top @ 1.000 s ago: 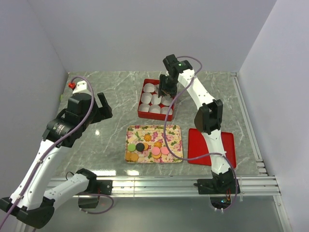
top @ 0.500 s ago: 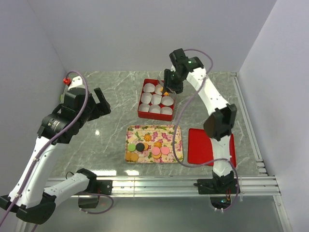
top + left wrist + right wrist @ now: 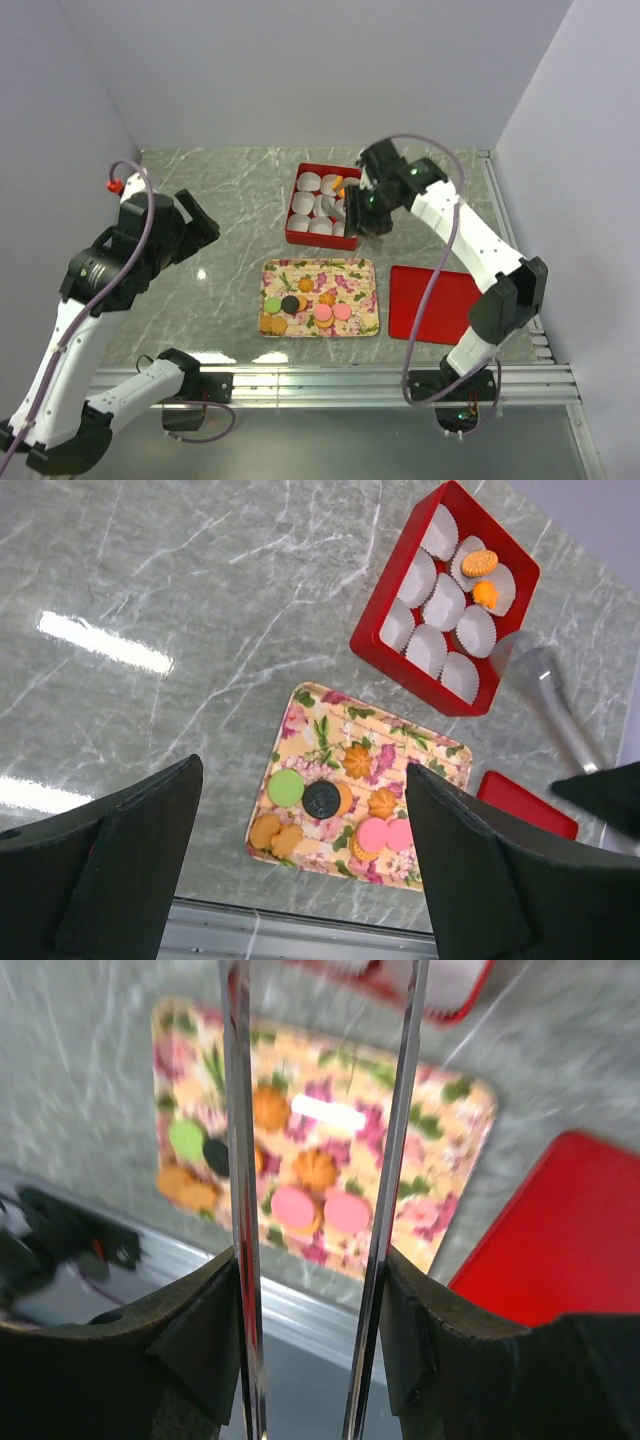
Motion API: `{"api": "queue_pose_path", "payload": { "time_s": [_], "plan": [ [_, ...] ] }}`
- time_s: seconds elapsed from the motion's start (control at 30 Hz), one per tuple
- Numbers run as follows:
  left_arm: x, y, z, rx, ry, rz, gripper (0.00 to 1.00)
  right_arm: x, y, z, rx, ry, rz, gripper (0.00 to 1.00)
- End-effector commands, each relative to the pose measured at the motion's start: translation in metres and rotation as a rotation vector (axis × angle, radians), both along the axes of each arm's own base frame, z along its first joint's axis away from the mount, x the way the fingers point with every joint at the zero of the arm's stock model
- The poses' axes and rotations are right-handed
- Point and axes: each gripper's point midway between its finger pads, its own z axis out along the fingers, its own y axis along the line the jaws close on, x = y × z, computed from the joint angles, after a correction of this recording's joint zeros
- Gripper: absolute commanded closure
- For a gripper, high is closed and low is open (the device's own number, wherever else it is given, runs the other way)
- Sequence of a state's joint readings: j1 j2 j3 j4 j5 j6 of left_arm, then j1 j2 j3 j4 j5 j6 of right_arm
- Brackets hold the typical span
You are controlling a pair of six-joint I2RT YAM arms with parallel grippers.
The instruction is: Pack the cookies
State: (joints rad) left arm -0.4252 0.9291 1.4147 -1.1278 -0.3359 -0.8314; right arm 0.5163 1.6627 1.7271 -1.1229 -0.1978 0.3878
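Note:
Several cookies (image 3: pixel 305 308) in green, black, orange and pink lie on the floral tray (image 3: pixel 320 268). Two orange cookies (image 3: pixel 479 562) sit in white paper cups at the back right of the red box (image 3: pixel 296 228). My right gripper (image 3: pixel 368 215) hangs over the box's near right corner, shut on metal tongs (image 3: pixel 238 1110). The tong blades run between its fingers and point down at the tray, with nothing between the tips. High over the table's left side, my left gripper (image 3: pixel 195 225) is open and empty. Its wrist view looks down on the tray between the fingers (image 3: pixel 120 860).
A flat red lid (image 3: pixel 440 305) lies right of the floral tray. The other paper cups (image 3: pixel 440 600) in the box hold nothing. An aluminium rail (image 3: pixel 330 380) runs along the near table edge. Walls close in the left, back and right.
My right gripper with the tongs swung from above the back of the red box to its near right corner. The left arm drifted left.

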Motion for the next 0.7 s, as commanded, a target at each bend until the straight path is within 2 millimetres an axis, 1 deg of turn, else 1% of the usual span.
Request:
{"api": "queue_pose_path", "payload": {
  "time_s": [0.0, 0.03, 0.07, 0.13, 0.17, 0.23, 0.3, 0.37, 0.4, 0.43, 0.47, 0.5, 0.53, 0.6, 0.63, 0.67],
  "plan": [
    [-0.018, 0.008, -0.005, -0.047, -0.005, 0.043, 0.12, -0.039, 0.02, 0.008, 0.04, -0.039, 0.093, 0.44],
    [-0.024, 0.011, -0.003, -0.058, -0.029, 0.045, 0.11, -0.051, 0.022, 0.012, 0.044, -0.051, 0.109, 0.44],
    [-0.025, 0.012, -0.014, -0.046, -0.018, 0.044, 0.1, -0.068, 0.028, 0.003, 0.031, -0.026, 0.134, 0.44],
    [-0.029, 0.015, -0.016, -0.046, -0.042, 0.037, 0.09, -0.086, 0.03, -0.002, 0.018, -0.013, 0.148, 0.44],
    [-0.03, 0.015, -0.024, -0.029, -0.029, 0.029, 0.09, -0.106, 0.033, -0.006, 0.012, 0.008, 0.172, 0.44],
    [-0.03, 0.015, -0.03, -0.01, -0.022, 0.011, 0.09, -0.122, 0.034, -0.012, -0.005, 0.025, 0.191, 0.44],
    [-0.029, 0.016, -0.041, 0.028, -0.005, -0.004, 0.09, -0.147, 0.039, -0.022, -0.025, 0.046, 0.232, 0.43],
    [-0.028, 0.019, -0.049, 0.064, 0.0, -0.016, 0.09, -0.162, 0.039, -0.032, -0.057, 0.069, 0.241, 0.43],
    [-0.027, 0.019, -0.051, 0.078, -0.002, -0.022, 0.09, -0.173, 0.043, -0.035, -0.069, 0.074, 0.269, 0.43],
    [-0.028, 0.022, -0.052, 0.092, -0.013, -0.021, 0.08, -0.176, 0.043, -0.039, -0.089, 0.073, 0.271, 0.43],
    [-0.027, 0.024, -0.057, 0.118, -0.012, -0.027, 0.07, -0.18, 0.044, -0.042, -0.1, 0.082, 0.265, 0.43],
    [-0.028, 0.027, -0.06, 0.132, -0.012, -0.022, 0.06, -0.187, 0.047, -0.045, -0.109, 0.087, 0.287, 0.43],
    [-0.028, 0.029, -0.06, 0.141, -0.018, -0.021, 0.05, -0.19, 0.05, -0.05, -0.129, 0.1, 0.295, 0.43],
    [-0.029, 0.032, -0.067, 0.167, -0.009, -0.02, 0.04, -0.194, 0.054, -0.054, -0.153, 0.103, 0.305, 0.43],
    [-0.03, 0.033, -0.067, 0.166, -0.021, -0.022, 0.04, -0.199, 0.058, -0.063, -0.191, 0.121, 0.326, 0.43],
    [-0.03, 0.032, -0.07, 0.173, -0.024, -0.033, 0.04, -0.199, 0.063, -0.062, -0.199, 0.116, 0.335, 0.43]
  ]
}}
